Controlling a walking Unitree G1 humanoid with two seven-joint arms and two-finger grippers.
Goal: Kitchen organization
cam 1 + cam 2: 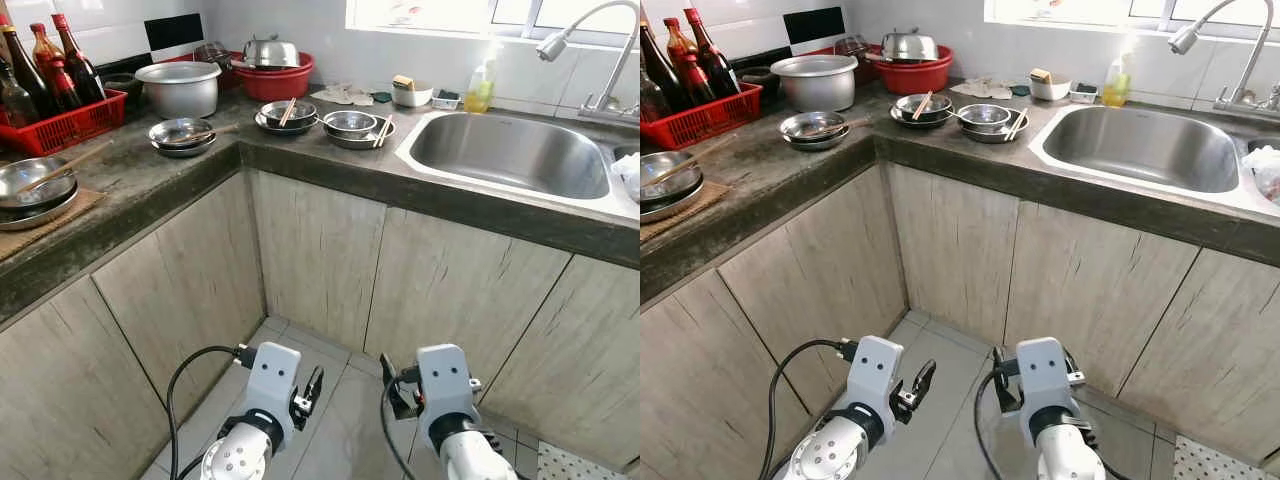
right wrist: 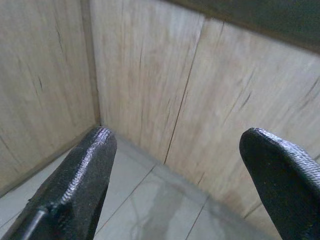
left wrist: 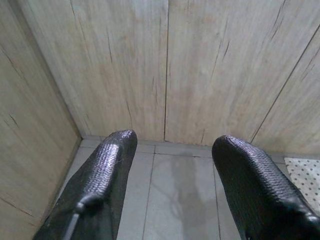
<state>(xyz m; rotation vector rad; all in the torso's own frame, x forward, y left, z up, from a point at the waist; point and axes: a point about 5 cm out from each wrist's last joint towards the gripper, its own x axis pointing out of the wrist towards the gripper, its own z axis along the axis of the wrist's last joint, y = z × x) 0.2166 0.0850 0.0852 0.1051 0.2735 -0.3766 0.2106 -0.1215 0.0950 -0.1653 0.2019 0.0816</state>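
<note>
Several steel bowls stand on the dark L-shaped counter (image 1: 150,180). One bowl (image 1: 287,113) and its neighbour (image 1: 350,124) near the corner each hold chopsticks. A third bowl (image 1: 180,133) sits to their left. Stacked bowls (image 1: 35,182) rest on a woven mat at the far left. The steel sink (image 1: 510,150) lies to the right, under a faucet (image 1: 600,50). Both arms hang low in front of the cabinet doors (image 1: 320,250), well above the floor. My left gripper (image 3: 172,142) is open and holds nothing. My right gripper (image 2: 177,137) is open and holds nothing.
A large steel pot (image 1: 180,88) and a red basin (image 1: 272,78) with a lidded pot stand at the back. A red basket (image 1: 65,125) holds dark bottles. A dish soap bottle (image 1: 480,90) and a white dish (image 1: 410,92) sit by the sink. Grey floor tiles (image 1: 340,400) lie below.
</note>
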